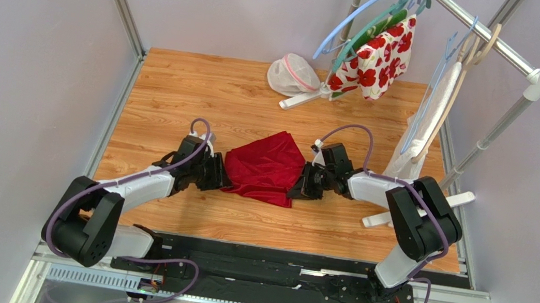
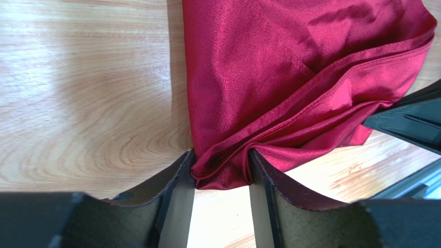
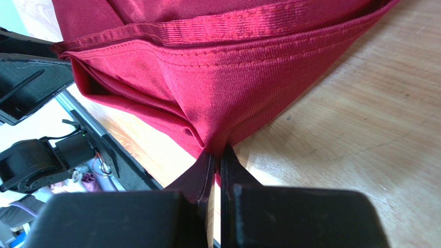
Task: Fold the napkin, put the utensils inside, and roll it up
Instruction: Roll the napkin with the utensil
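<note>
Top external view gives you the napkin (image 1: 267, 168) lying crumpled near the middle of the table (image 1: 179, 93), between the two arms, with its far corner pointing away from the bases and its near edge ragged. Your left wrist view shows it doubled over. One straight edge runs up from the left finger (image 2: 178, 175), and a hemmed edge slants from the fingers up to the right. Your right wrist view shows two stitched hems stacked one on the other across the frame.

Your left gripper (image 1: 221, 174) sits at the napkin's left edge. Its jaws stand part-way apart around a loose fold that touches both inner faces and does not look squeezed. Your right gripper (image 1: 298, 184) is at the right edge, with its jaws pinched together on a bunched bit of the napkin low by the wood. The two grippers face each other across the napkin, and each shows in the other's wrist view.

For room, you have bare wood to the left of the left arm and beyond the napkin toward the far wall. The right side is tighter. A rack foot (image 1: 414, 210) lies just beside the right arm's elbow, and a white towel (image 1: 429, 125) hangs close above it. At the far edge stand a mesh bag (image 1: 292, 75), another rack foot (image 1: 311, 98) and a flowered cloth (image 1: 375, 60) on hangers, all well apart from the napkin. A black rail (image 1: 275, 258) bounds the near edge.
</note>
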Robot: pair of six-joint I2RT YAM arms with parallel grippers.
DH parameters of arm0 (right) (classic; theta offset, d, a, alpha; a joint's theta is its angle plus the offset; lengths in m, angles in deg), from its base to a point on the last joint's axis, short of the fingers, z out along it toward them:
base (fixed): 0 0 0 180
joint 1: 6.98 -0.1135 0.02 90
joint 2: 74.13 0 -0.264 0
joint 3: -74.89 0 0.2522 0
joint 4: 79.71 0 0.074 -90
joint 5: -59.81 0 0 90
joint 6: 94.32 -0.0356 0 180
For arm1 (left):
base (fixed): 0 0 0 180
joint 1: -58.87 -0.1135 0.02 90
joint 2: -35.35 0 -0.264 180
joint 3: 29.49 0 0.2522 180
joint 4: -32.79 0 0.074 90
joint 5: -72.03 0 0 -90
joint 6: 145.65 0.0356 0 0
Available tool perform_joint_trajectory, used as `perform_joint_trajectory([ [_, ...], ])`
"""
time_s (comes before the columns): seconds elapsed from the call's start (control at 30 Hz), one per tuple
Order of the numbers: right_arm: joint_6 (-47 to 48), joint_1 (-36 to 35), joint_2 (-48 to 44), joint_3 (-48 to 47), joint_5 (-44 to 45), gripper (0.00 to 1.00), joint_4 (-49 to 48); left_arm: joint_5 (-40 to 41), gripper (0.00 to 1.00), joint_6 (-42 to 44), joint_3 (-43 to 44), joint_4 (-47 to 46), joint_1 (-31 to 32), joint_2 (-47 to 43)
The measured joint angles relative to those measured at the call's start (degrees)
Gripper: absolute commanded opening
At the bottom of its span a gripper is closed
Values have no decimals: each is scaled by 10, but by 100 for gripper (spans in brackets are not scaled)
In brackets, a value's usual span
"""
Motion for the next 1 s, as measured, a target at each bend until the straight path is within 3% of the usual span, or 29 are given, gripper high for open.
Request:
perform_joint_trajectory([
  [0.33,32,1,1,-21,8,0,47,-16,44,-11,-14,-38,0,-2],
  [0.4,34,1,1,-23,9,0,51,-17,40,-11,-15,-42,0,-2],
  [0.43,36,1,1,-24,9,0,54,-17,35,-12,-15,-43,0,-2],
  [0.47,38,1,1,-26,10,0,57,-17,20,-12,-16,-45,0,-2],
  [0.53,43,1,1,-29,10,0,67,-16,6,-10,-18,-47,-1,-1],
  [0.57,44,1,1,-29,10,3,69,-17,0,-13,-19,-52,-1,-1],
  [0.63,48,2,0,-31,12,12,73,-24,0,-9,-19,-55,-1,-1],
  [0.7,53,2,-1,-33,16,30,80,-32,0,-4,-19,-55,-1,-1],
  [0.87,76,1,-24,-35,35,56,121,-49,0,2,-7,-37,-1,0],
  [1.0,103,1,-66,-46,55,66,169,-64,0,4,23,-2,-7,18],
])
